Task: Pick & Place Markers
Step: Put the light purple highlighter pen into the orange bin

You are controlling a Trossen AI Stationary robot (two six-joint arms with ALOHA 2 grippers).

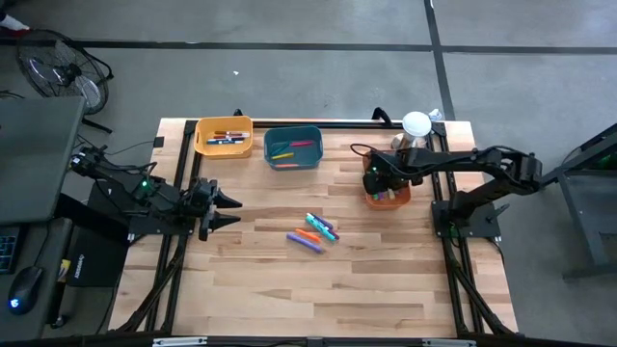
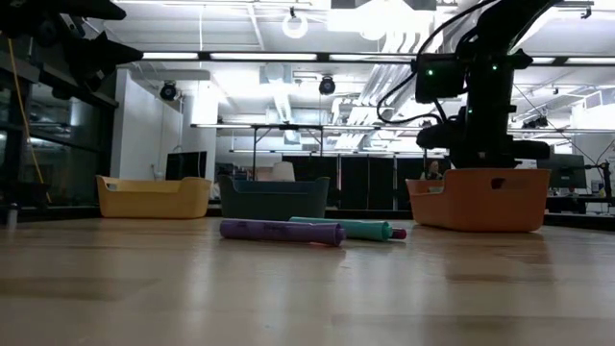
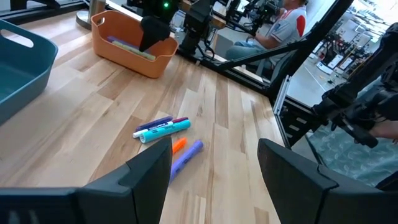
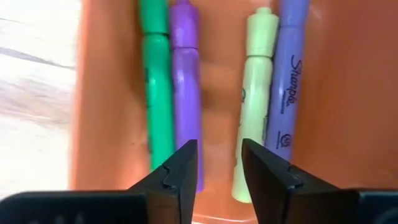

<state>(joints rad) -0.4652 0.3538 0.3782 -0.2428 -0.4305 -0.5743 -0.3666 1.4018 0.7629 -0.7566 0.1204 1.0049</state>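
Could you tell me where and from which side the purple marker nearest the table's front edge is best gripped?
Probably at mid-barrel, from straight above. The purple marker lies flat on the table, slightly apart from the cluster behind it, so fingers set across its long axis should fit on both sides. The open left gripper is the nearer one; the right gripper is over the orange bin.

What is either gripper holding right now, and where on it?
Nothing. The right gripper hangs over the orange bin, fingers apart with only the bin floor between them; four markers lie below. The left gripper waits open and empty above the table.
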